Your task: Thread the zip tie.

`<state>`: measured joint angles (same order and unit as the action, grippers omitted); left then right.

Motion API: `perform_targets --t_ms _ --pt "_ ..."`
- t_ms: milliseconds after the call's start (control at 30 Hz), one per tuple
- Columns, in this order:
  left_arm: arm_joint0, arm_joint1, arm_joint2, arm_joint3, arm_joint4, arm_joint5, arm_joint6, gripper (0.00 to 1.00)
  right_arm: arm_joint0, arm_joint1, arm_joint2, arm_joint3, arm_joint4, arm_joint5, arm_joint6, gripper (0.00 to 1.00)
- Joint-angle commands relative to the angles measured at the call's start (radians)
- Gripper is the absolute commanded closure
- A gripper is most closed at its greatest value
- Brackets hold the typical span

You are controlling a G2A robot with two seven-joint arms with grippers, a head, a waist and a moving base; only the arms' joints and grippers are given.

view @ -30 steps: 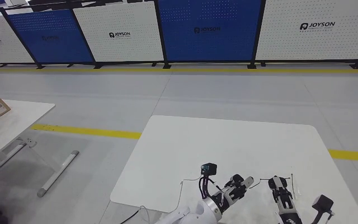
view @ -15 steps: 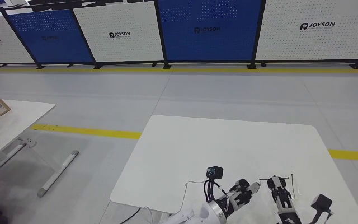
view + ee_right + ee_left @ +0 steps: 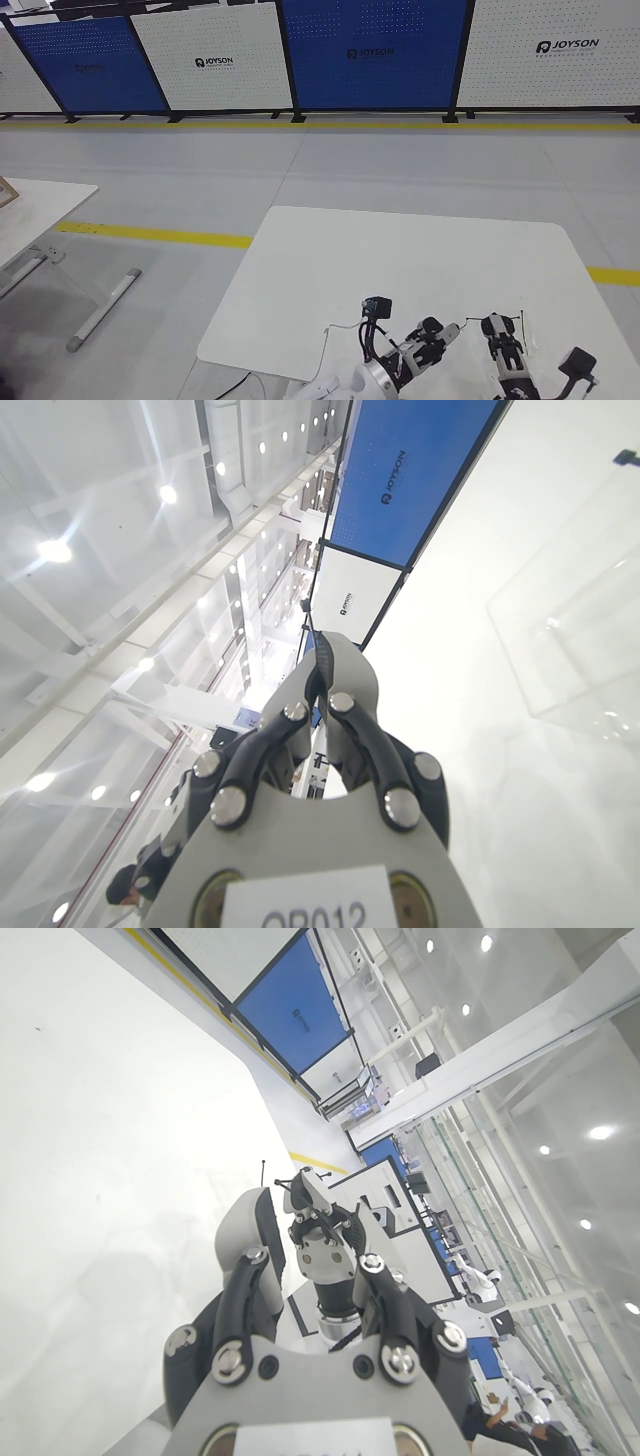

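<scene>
My right gripper (image 3: pixel 320 645) is shut on a thin black zip tie (image 3: pixel 322 660), whose small head (image 3: pixel 305 604) sticks out past the fingertips. In the top view this gripper (image 3: pixel 495 325) sits near the table's front edge, and the zip tie (image 3: pixel 468 323) runs from it toward my left gripper (image 3: pixel 442 332). Seen from the left wrist, the left gripper (image 3: pixel 310 1203) is open and points at the right gripper (image 3: pixel 306 1185). The tie's free end (image 3: pixel 281 1183) lies just off one left fingertip (image 3: pixel 265 1200), with nothing held between the left fingers.
A second black zip tie (image 3: pixel 522 324) lies on the white table (image 3: pixel 400 260) just beside the right gripper. A clear plastic thing lies on the table beside the right gripper. Both arms are close to the table's front edge.
My left gripper moved toward the right gripper, then eased back slightly. The right gripper has kept its hold on the zip tie and barely moved.
</scene>
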<state>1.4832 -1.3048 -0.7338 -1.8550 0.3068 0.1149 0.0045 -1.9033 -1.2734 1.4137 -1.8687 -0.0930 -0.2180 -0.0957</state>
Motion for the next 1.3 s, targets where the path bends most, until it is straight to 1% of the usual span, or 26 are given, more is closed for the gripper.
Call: perform_targets --t_ms 0,167,267,367,533,700,767,1000,1067,1233,1267 --pt "0.001 0.0 0.004 -0.002 0.01 0.007 -0.004 0.67 0.0 -0.001 -0.001 -0.001 -0.003 0.002 -0.003 1.0" --pt "-0.007 -0.004 0.016 0.004 0.026 0.024 -0.005 0.65 0.0 -0.003 -0.007 -0.003 -0.014 0.005 -0.008 1.0" --pt "-0.013 -0.008 0.018 0.01 0.016 0.031 0.005 0.67 -0.001 -0.004 -0.011 -0.005 -0.021 0.002 -0.007 1.0" --pt "-0.024 -0.013 0.022 0.02 0.018 0.051 0.025 0.68 -0.004 -0.005 -0.017 -0.008 -0.033 -0.002 -0.006 1.0" --pt "-0.056 -0.029 0.044 0.052 0.008 0.094 0.042 0.72 -0.005 -0.007 -0.026 -0.011 -0.047 -0.004 -0.006 1.0" --pt "-0.087 -0.045 0.069 0.084 0.002 0.124 0.051 0.76 -0.009 -0.009 -0.029 -0.014 -0.054 -0.01 -0.004 1.0" --pt "-0.1 -0.052 0.077 0.096 -0.002 0.133 0.054 0.76 -0.012 -0.009 -0.03 -0.016 -0.059 -0.013 -0.005 1.0" --pt "-0.114 -0.065 0.085 0.114 -0.015 0.137 0.068 0.79 -0.017 -0.01 -0.029 -0.02 -0.065 -0.019 -0.003 1.0" --pt "-0.114 -0.067 0.083 0.116 -0.017 0.137 0.069 0.82 -0.018 -0.01 -0.028 -0.02 -0.066 -0.021 -0.002 1.0" --pt "-0.11 -0.069 0.076 0.119 -0.019 0.134 0.069 0.84 -0.019 -0.011 -0.022 -0.019 -0.065 -0.02 -0.002 1.0" --pt "-0.109 -0.069 0.074 0.119 -0.019 0.133 0.068 0.87 -0.019 -0.011 -0.021 -0.019 -0.065 -0.021 -0.002 1.0"
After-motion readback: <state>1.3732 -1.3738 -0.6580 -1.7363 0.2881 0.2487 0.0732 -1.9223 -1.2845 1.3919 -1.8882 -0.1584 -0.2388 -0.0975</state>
